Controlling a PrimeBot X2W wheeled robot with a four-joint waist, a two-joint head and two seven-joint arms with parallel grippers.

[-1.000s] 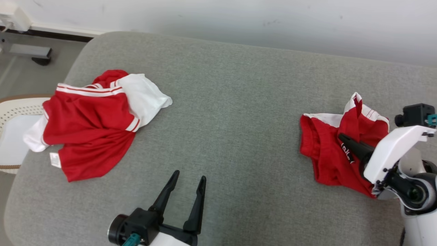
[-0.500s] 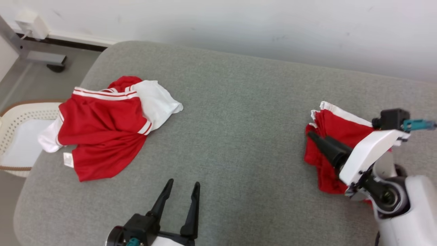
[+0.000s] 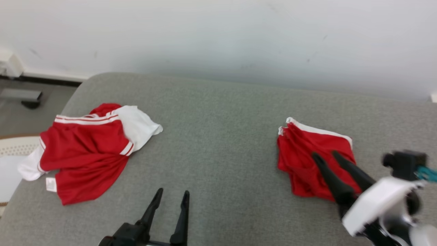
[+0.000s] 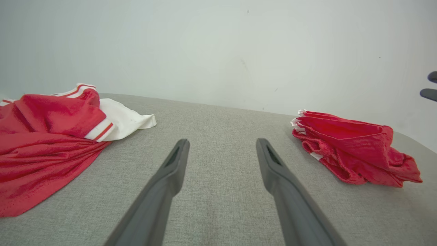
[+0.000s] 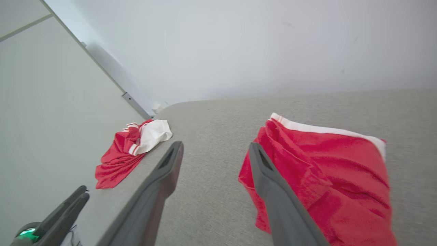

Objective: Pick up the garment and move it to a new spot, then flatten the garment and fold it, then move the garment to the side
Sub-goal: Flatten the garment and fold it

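Both my left claw (image 3: 172, 191) and right claw (image 3: 325, 154) gape wide, empty. Folded red white-trimmed cloth shorts (image 3: 300, 150) lie beneath the right claw's tips. Side placement isn't done yet, so next my right claw goes back down to grip the near edge.

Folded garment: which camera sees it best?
Left wrist view: the folded garment lies whole, uncovered. In the head view the right gripper covers part; the right wrist view cuts it off.

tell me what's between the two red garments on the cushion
Bare grey cushion lies between the crumpled red and white garment and the folded red garment, seen in the head view; the left tool points into that gap from the near edge.
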